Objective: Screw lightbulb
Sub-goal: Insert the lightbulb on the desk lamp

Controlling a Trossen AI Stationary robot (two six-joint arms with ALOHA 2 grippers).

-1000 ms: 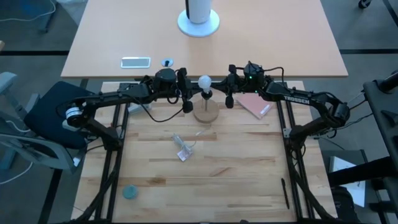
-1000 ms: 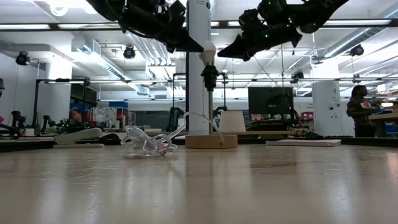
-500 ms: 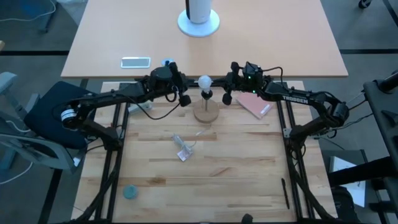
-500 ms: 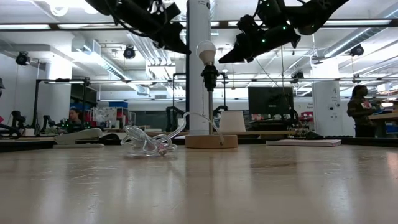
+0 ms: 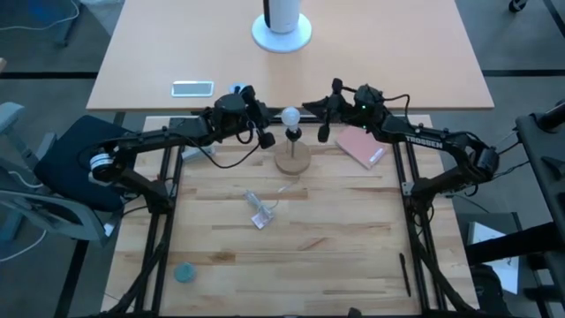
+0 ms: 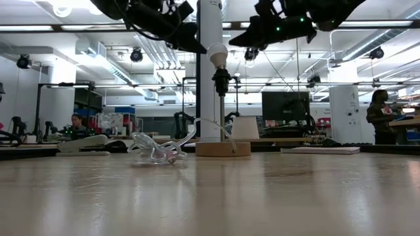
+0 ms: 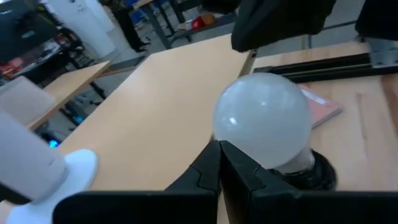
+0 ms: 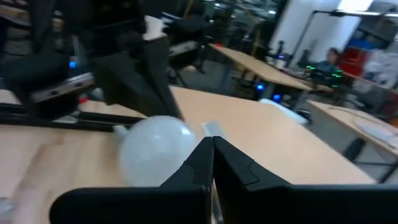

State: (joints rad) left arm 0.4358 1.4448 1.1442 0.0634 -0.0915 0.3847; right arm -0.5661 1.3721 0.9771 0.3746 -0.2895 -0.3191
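Lightbulb sits upright in the black socket on the wooden stand. It lies between my left gripper and right gripper (both pinched together, empty, not touching it).

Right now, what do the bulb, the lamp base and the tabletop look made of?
Lightbulb: frosted white glass or plastic, matte with one soft highlight; which of the two, can't tell.
Round base: wood, pale tan, low sheen.
Socket: black, likely plastic.
Tabletop: butcher-block wood, visible plank strips and grain, lightly glossy in the low view.
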